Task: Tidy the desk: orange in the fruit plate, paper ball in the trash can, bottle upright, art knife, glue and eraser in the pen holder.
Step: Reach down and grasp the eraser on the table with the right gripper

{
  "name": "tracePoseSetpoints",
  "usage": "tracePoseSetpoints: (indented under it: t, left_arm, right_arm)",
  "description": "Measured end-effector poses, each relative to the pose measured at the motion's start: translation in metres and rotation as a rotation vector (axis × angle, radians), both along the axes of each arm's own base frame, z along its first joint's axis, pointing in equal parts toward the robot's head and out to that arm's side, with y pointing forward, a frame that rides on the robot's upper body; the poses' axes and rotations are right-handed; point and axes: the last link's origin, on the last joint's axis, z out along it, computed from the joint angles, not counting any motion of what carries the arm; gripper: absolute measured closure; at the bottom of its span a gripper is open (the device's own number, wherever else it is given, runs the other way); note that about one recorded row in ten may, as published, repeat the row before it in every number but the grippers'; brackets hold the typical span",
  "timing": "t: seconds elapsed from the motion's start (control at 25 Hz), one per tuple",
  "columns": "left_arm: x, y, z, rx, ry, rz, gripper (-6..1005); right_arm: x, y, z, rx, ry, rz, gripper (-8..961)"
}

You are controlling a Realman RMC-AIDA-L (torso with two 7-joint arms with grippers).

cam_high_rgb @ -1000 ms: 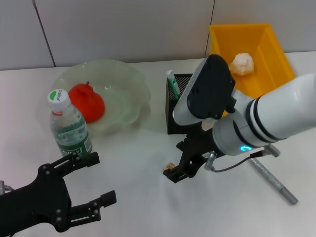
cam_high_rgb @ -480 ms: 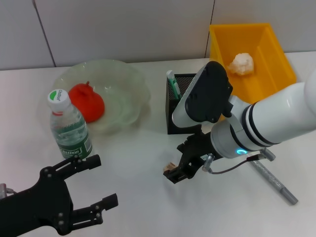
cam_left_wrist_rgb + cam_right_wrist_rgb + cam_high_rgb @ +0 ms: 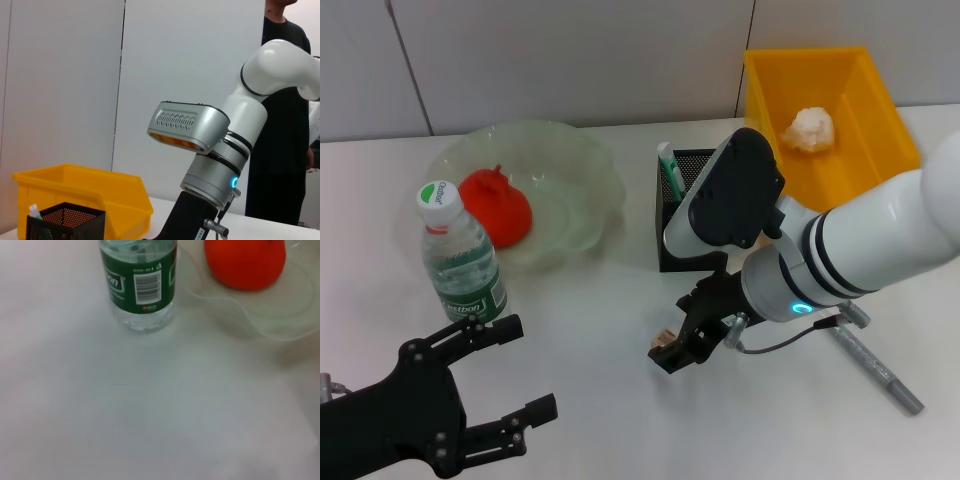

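Two claws: right claw [image 3: 672,350] pinching eraser [image 3: 665,337], left claw [image 3: 510,375] spread wide, head view only.

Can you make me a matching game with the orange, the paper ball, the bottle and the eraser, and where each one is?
Things:
1. orange
2. paper ball
3. bottle
4. eraser

Places:
A. in the yellow trash can
B. at the right gripper's tips, near the table
C. in the green fruit plate
D. standing upright on the table

Pairs: 1-C, 2-A, 3-D, 4-B
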Motion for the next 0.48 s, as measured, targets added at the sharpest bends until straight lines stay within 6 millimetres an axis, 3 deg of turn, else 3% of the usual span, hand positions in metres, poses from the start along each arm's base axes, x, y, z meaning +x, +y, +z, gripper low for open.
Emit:
tracePoseSetpoints:
  t: [0.48]
  left_arm:
    - [0.0001,-0.0006,0.0,-0.002,-0.001,-0.002,139]
  right_arm:
    - [0.0021,-0.0007,-0.0063,-0.016,0.007,-0.016,204]
